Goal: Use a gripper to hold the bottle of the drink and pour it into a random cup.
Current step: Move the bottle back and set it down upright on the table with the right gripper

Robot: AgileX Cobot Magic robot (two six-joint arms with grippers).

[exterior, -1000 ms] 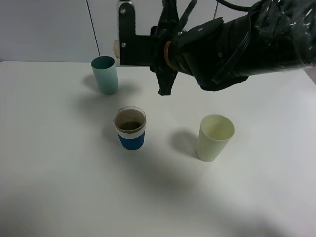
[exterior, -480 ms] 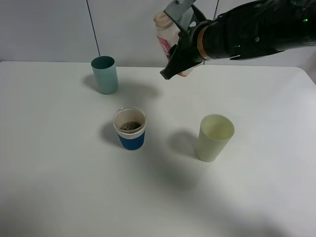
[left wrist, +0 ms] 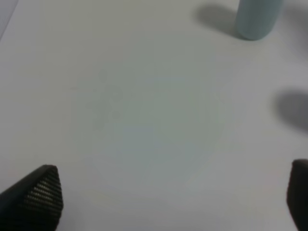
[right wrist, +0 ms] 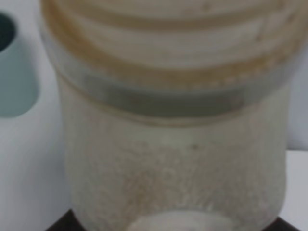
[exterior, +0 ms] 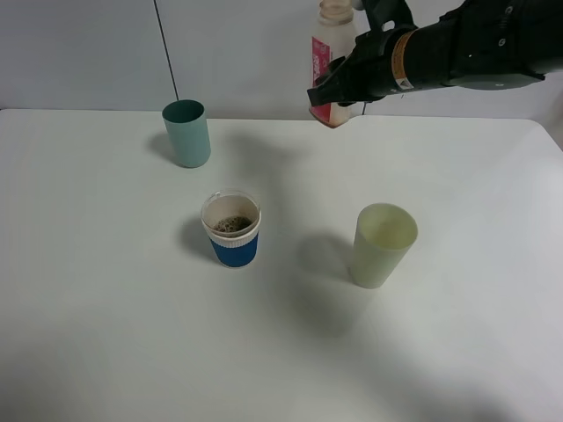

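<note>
– Bottle [exterior: 334, 40] of the drink: where is it?

– It is up in the right gripper [exterior: 347, 83], at the far side of the table [exterior: 106, 308]. It stands about upright, with the capless neck on top. In the high view its base shows at the line of the table's far edge, in front of the wall.

– How does the arm stand?

– It comes in from the right, and the forearm lies nearly level. The orange-gold band [exterior: 400, 57] sits just behind the claw. The black jaws are clenched on the lower body of the bottle, across the pink-red label.

– And the wrist camera?

– The bottle [right wrist: 173, 144] fills nearly the whole picture, very close and blurred. Its neck threads look brownish.

– The other arm?

– The left gripper [left wrist: 171, 197] hangs over bare table with its jaws released and wide apart, nothing between them. The teal tumbler [left wrist: 255, 19] stands well away from it.

– Where is the cup?

– The blue-sleeved cup [exterior: 231, 229] stands in the middle of the table, and dark brown drink [exterior: 231, 224] lies in it. It is well apart from the bottle.

– What room is around it?

– The teal tumbler [exterior: 187, 132] stands behind it to the left, near the far edge. The pale green cup [exterior: 383, 244] stands to its right. All three are well apart, with open white surface between them and a wide bare strip toward the near edge.
</note>
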